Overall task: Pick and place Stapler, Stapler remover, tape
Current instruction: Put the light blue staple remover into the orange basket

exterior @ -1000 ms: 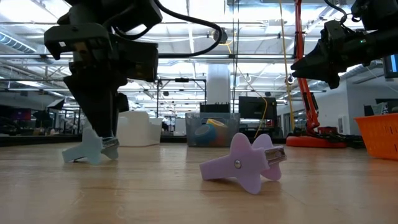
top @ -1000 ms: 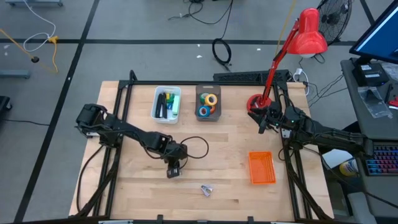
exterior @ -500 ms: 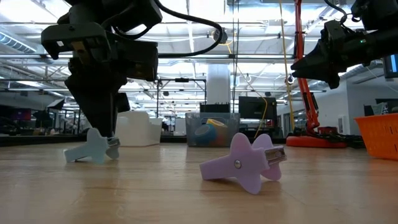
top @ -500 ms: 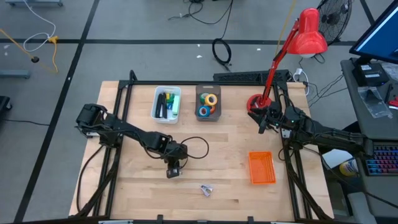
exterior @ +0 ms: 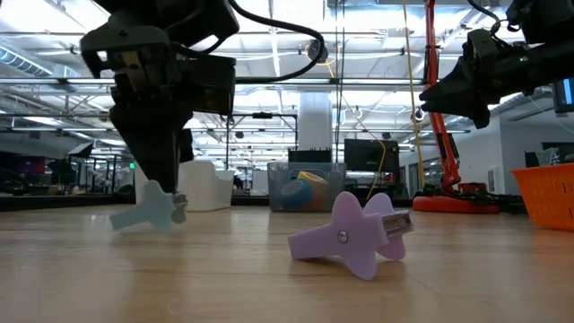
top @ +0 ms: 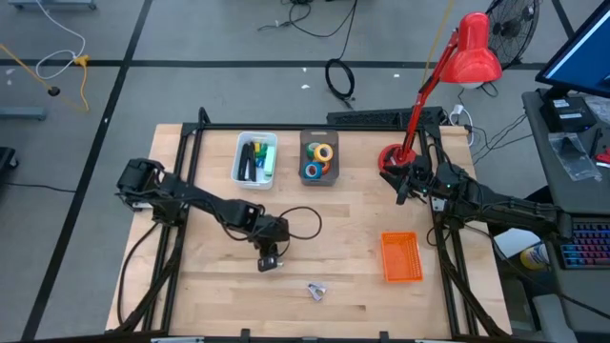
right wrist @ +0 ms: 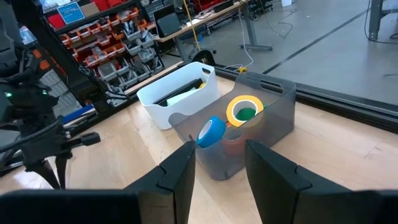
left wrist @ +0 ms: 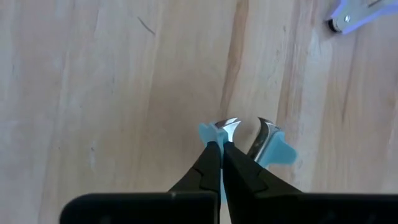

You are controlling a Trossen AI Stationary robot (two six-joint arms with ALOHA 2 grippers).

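Staple remover, pale blue [exterior: 151, 207], sits pinched in the left gripper [top: 270, 259] a little front of the desk's middle. Right gripper [top: 401, 193], half open and empty, hovers by the back edge.

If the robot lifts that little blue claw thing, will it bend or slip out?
The blue staple remover looks like stiff plastic and metal, so probably no bending. The left gripper pinches only one edge, so it may swivel or slip. It looks light.
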